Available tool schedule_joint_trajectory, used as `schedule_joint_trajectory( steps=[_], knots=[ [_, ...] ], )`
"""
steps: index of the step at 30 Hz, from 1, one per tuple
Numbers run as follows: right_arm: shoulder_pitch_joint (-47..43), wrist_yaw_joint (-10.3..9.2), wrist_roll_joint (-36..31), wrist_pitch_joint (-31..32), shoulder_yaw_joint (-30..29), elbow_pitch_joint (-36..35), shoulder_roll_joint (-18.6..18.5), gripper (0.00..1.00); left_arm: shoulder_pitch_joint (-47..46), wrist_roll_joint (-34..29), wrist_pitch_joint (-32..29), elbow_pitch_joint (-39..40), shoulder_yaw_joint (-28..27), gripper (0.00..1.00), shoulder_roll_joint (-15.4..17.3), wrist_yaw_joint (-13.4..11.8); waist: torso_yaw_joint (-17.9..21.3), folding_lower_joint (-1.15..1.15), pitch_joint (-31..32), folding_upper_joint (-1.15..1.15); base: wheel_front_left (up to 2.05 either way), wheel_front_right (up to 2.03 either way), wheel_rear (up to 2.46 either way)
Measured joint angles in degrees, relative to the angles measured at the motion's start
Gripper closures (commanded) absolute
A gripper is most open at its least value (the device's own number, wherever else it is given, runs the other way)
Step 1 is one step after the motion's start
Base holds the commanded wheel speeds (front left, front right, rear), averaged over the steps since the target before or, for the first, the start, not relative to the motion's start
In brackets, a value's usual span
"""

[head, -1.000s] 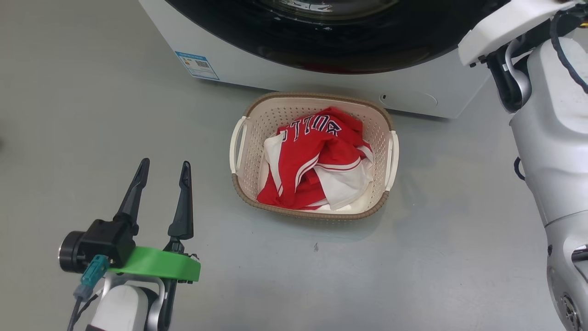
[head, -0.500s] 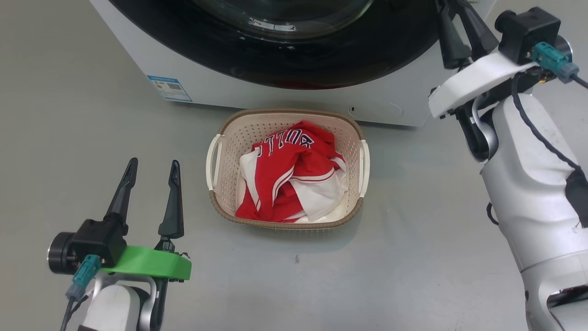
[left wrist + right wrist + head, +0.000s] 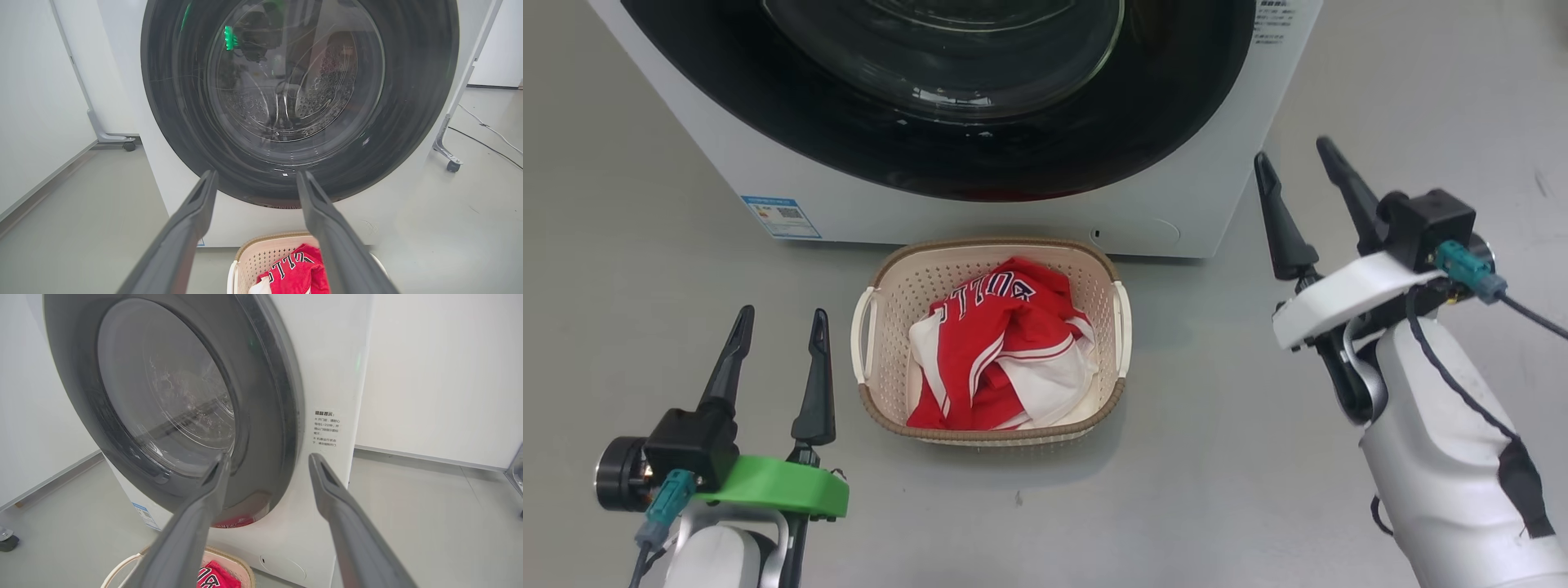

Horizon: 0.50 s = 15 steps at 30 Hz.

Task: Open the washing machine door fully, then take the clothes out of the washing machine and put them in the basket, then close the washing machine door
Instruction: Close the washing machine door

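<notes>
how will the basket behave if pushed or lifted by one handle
The basket looks like thin perforated plastic, so probably light, sliding on the smooth floor rather than tipping. Lifted by one white handle it would likely tilt, and the loosely piled clothes could slump sideways.

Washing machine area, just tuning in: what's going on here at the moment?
The washing machine door looks shut on the washing machine. The red jerseys lie bunched in the basket, which sits on the floor just in front of it. Neither hand holds anything: the left hand is open left of the basket, the right hand open near the machine's right corner.
</notes>
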State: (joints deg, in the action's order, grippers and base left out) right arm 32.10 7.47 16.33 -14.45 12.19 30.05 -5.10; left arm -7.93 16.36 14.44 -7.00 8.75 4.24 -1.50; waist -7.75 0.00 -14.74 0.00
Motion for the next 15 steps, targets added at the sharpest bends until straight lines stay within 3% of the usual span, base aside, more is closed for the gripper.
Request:
schedule_joint_trajectory(
  steps=[15],
  knots=[
    [-16.16, -1.08, 0.69, 0.01, -0.85, -5.79, 1.43, 0.0, 5.75, 0.05, 0.0, -2.34, -0.16, 0.0, 0.2, -0.05, 3.7, 0.0, 5.81, 0.0, 0.0, 0.0, 0.0]
  ],
)
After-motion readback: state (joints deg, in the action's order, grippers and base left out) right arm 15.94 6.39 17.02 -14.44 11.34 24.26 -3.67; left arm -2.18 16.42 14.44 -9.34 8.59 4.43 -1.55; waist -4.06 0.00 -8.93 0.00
